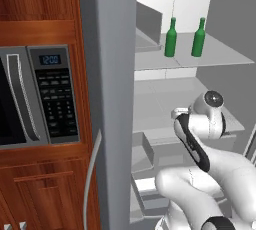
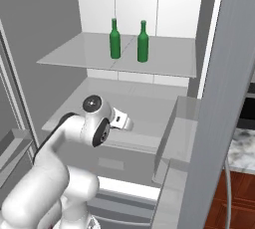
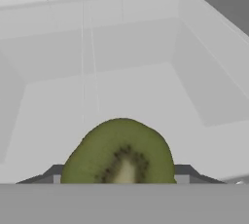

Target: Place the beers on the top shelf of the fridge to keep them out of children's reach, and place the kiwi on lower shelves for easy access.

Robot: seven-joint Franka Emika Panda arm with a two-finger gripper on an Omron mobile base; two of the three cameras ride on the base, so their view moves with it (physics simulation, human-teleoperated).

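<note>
Two green beers stand upright side by side on the top shelf of the open fridge; from the right base they are the beers on the top shelf. My hand reaches in over a lower shelf. In the hand view the kiwi, showing a green cut face with a pale core, sits between my dark fingertips. My gripper is shut on it above the pale shelf floor. Whether the kiwi touches the shelf is hidden.
The fridge's grey door with its curved silver handle stands open on the left beside a microwave in wooden cabinets. Another open door with door bins is on the right. White-fronted drawers lie below.
</note>
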